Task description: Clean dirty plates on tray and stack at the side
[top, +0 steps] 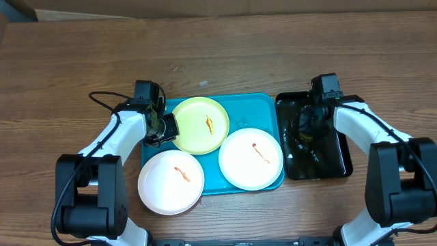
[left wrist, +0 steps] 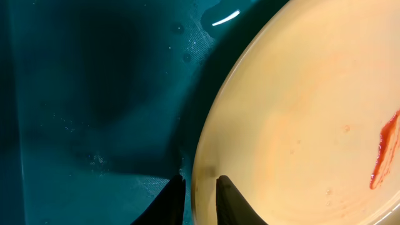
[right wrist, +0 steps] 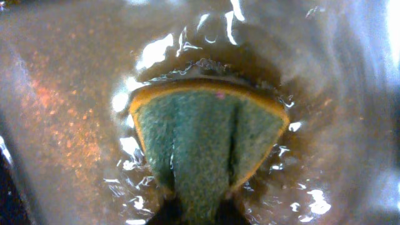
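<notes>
The turquoise tray (top: 256,104) holds a yellow-green plate (top: 194,126) at its back left, a white plate (top: 249,164) at the right and a white plate (top: 164,184) overhanging the front left corner. Each has an orange-red smear. My left gripper (top: 166,127) is part open at the yellow-green plate's left rim (left wrist: 201,181), one finger on each side. My right gripper (top: 306,126) is over the black tray (top: 338,160), shut on a green and yellow sponge (right wrist: 206,134) in shallow water.
The black tray stands right of the turquoise tray, its water glinting in the right wrist view (right wrist: 75,94). Wooden table (top: 68,55) surrounds both trays. A black cable (top: 102,99) loops by the left arm.
</notes>
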`<state>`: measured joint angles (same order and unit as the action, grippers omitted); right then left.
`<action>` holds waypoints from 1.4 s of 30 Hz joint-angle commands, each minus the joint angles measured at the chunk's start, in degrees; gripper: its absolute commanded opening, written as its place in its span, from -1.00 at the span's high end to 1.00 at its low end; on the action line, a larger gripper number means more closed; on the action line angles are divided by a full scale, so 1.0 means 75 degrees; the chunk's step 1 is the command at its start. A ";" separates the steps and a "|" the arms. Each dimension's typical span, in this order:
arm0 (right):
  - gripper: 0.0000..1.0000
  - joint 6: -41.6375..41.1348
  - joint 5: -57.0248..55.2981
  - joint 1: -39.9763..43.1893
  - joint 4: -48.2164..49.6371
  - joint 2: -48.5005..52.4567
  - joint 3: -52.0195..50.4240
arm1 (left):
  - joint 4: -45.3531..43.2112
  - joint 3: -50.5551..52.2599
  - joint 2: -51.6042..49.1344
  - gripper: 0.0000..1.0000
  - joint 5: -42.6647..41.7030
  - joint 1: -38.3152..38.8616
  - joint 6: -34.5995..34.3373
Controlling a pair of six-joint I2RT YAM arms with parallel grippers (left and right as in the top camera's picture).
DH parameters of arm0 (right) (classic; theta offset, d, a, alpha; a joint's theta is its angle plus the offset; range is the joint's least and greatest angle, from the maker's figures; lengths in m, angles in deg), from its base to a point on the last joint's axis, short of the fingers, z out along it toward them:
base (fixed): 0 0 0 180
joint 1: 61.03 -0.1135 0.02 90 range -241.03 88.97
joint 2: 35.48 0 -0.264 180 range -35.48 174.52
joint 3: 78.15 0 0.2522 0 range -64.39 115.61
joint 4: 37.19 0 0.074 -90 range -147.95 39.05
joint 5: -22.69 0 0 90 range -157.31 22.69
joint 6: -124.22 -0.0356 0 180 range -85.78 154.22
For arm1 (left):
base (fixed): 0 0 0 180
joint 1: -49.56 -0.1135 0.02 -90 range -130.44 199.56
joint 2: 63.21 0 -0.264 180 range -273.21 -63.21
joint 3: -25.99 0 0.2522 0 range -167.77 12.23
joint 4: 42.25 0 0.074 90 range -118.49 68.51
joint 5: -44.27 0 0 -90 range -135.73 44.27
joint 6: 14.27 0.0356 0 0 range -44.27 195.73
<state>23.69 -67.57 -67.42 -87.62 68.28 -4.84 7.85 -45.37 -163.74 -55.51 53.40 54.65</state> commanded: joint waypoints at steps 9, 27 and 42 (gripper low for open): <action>-0.69 0.0006 -0.0017 0.0006 0.0772 0.0067 0.0140 | -0.0026 0.0067 0.0003 0.54 0.0012 0.0058 -0.0020; -0.39 0.0009 -0.0015 0.0015 0.1075 0.0108 0.0134 | -0.0029 0.0067 0.0003 0.49 0.0017 0.0058 -0.0017; 0.77 0.0006 -0.0015 -0.0009 -0.0388 0.0082 0.0592 | -0.0297 0.0067 0.0003 0.76 0.0163 0.0058 -0.0020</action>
<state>23.72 -67.57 -67.44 -90.68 68.31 -1.89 6.34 -45.37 -163.74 -54.86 53.40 54.65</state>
